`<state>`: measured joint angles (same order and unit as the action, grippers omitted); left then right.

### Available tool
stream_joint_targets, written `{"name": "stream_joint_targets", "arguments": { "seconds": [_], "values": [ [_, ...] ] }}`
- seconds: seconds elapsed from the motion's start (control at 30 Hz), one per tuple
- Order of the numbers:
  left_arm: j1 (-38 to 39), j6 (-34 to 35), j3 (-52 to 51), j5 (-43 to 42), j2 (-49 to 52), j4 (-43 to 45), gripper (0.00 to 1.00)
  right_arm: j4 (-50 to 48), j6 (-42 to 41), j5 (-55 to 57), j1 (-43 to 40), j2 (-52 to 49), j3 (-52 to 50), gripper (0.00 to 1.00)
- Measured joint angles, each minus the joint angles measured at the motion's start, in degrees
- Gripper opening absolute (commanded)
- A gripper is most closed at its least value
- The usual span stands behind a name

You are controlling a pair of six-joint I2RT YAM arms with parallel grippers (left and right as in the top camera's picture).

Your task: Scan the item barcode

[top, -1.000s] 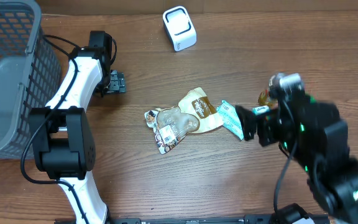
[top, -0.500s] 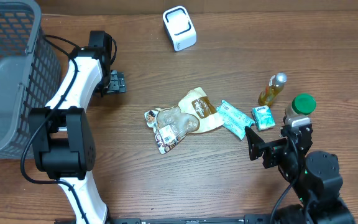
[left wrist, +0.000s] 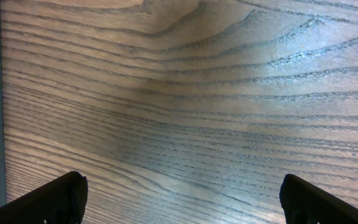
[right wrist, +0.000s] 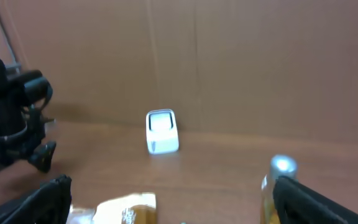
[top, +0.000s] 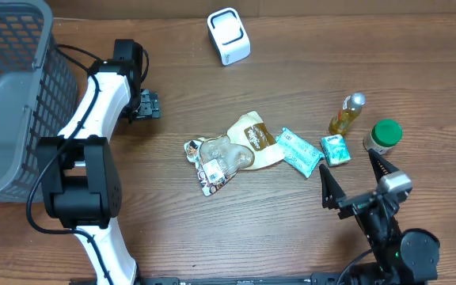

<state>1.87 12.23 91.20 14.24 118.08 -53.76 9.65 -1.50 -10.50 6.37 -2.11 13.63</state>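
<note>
Several snack packets [top: 232, 150] lie overlapping on the wooden counter [top: 212, 229], middle of the overhead view, well below the white box-shaped scanner [top: 228, 36] at top centre. Left hand [top: 145, 104], upper left, and right hand [top: 347, 165], lower right, both gape wide, empty. Left wrist view: bare wood between spread fingers [left wrist: 55, 199]. Right wrist view: scanner at centre frame.

The surface [top: 236, 229] is showing dark brown wood grain. At upper centre the scanner [top: 229, 36] is gleaming white; the latticed basket [top: 50, 87] is looking grey, the packet [top: 298, 151] teal, the jar lid [top: 386, 131] green, the bottle [top: 345, 115] yellow.
</note>
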Motion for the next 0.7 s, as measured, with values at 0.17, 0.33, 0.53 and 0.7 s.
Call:
{"name": "stream_joint_targets", "arguments": {
  "seconds": [0.17, 0.33, 0.53, 0.7],
  "values": [
    [0.00, 0.00, 0.00, 0.00, 0.00, 0.00, 1.00, -15.02, -0.11, -2.19, -1.36, 1.27, -4.79, 1.00],
    [0.00, 0.00, 0.00, 0.00, 0.00, 0.02, 1.00, -25.99, -0.22, -2.56, -1.42, 1.29, -8.20, 1.00],
    [0.00, 0.00, 0.00, 0.00, 0.00, 0.02, 0.99, -23.78, -0.24, -0.83, -1.42, 1.38, -12.52, 1.00],
    [0.00, 0.00, 0.00, 0.00, 0.00, 0.00, 1.00, -13.09, -0.24, 0.46, -1.42, 1.40, -12.57, 1.00]
  ]
}}
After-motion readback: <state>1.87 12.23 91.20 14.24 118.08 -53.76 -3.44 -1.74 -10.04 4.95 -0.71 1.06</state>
